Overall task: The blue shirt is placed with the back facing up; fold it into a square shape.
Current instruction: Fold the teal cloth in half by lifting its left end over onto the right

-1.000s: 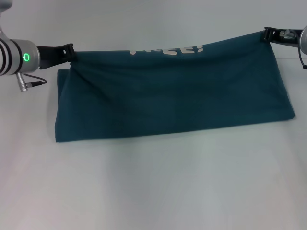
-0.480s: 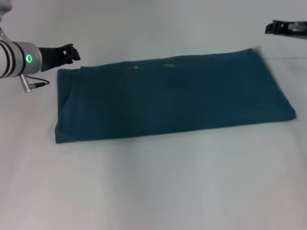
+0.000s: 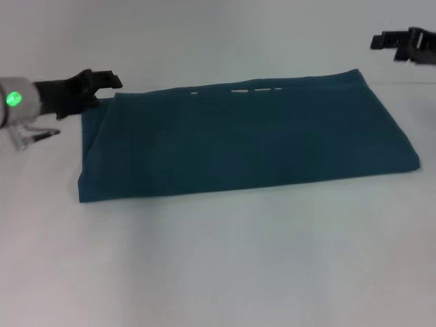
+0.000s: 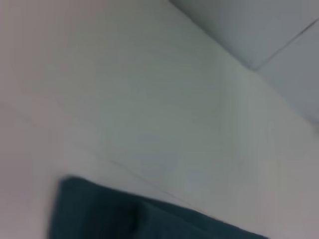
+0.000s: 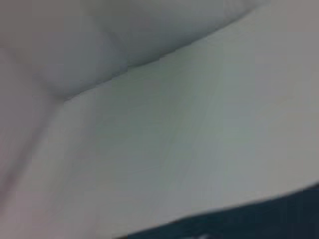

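The blue shirt (image 3: 245,139) lies flat on the white table (image 3: 218,266) as a wide folded rectangle, plain side up. Thin slivers of white lettering (image 3: 255,89) peek out along its far edge. My left gripper (image 3: 109,87) hovers just off the shirt's far left corner, open and holding nothing. Up and to the right of the far right corner, my right gripper (image 3: 383,45) is also open and clear of the cloth. A corner of the shirt (image 4: 124,219) shows in the left wrist view. An edge of the shirt (image 5: 249,221) shows in the right wrist view.
Bare white tabletop stretches from the shirt's near edge toward me. A table seam or edge (image 4: 279,47) shows in the left wrist view.
Both grippers let go of the raised far edge. It dropped flat, covering most of the lettering. The right gripper lifted away, the left one only shifted a little sideways.
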Robot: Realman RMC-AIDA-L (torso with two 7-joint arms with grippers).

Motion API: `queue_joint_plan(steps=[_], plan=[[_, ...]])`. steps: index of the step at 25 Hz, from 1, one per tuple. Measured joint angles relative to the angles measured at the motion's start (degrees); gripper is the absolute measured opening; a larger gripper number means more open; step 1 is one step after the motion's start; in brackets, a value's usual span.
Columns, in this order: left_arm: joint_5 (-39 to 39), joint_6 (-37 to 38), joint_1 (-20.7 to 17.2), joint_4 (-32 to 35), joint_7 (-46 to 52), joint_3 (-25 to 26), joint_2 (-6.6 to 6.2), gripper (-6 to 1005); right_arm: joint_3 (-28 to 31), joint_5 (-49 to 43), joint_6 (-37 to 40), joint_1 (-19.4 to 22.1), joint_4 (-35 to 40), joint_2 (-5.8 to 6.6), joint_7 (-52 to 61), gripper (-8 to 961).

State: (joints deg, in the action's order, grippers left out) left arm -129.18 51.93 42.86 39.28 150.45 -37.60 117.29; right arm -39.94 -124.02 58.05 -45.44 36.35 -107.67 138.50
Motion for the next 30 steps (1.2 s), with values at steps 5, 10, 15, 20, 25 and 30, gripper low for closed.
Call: queue_joint_plan(steps=[5,10,15,20,25,30], plan=[[13.12,15.78,-8.34,2.15,-4.17,5.2,-0.34,685,3.33,14.44,18.88,9.59,-0.23,0.33,-5.21,768],[13.16,29.96,-14.4,2.13,-3.4,15.39,-0.08,750,5.41,19.99,29.49,17.77,-1.06,-0.39,-8.18,792],[12.33,33.85,-19.54,2.0,0.44,18.52,1.07,751,7.39,20.25,33.42,20.67,-3.71,-0.48,-11.23,796],[11.8,29.58,-20.51,-1.17,2.85,17.73,2.09,752,7.38,19.78,33.44,20.57,-4.46,-0.26,-12.75,794],[8.41,23.06,-18.67,-4.01,4.35,17.71,2.73,753,7.19,19.77,33.25,19.77,-4.54,-0.25,-12.83,792],[6.48,18.88,-17.28,-6.0,5.37,17.64,2.88,752,7.33,19.78,32.97,19.71,-4.54,-0.17,-12.85,790]])
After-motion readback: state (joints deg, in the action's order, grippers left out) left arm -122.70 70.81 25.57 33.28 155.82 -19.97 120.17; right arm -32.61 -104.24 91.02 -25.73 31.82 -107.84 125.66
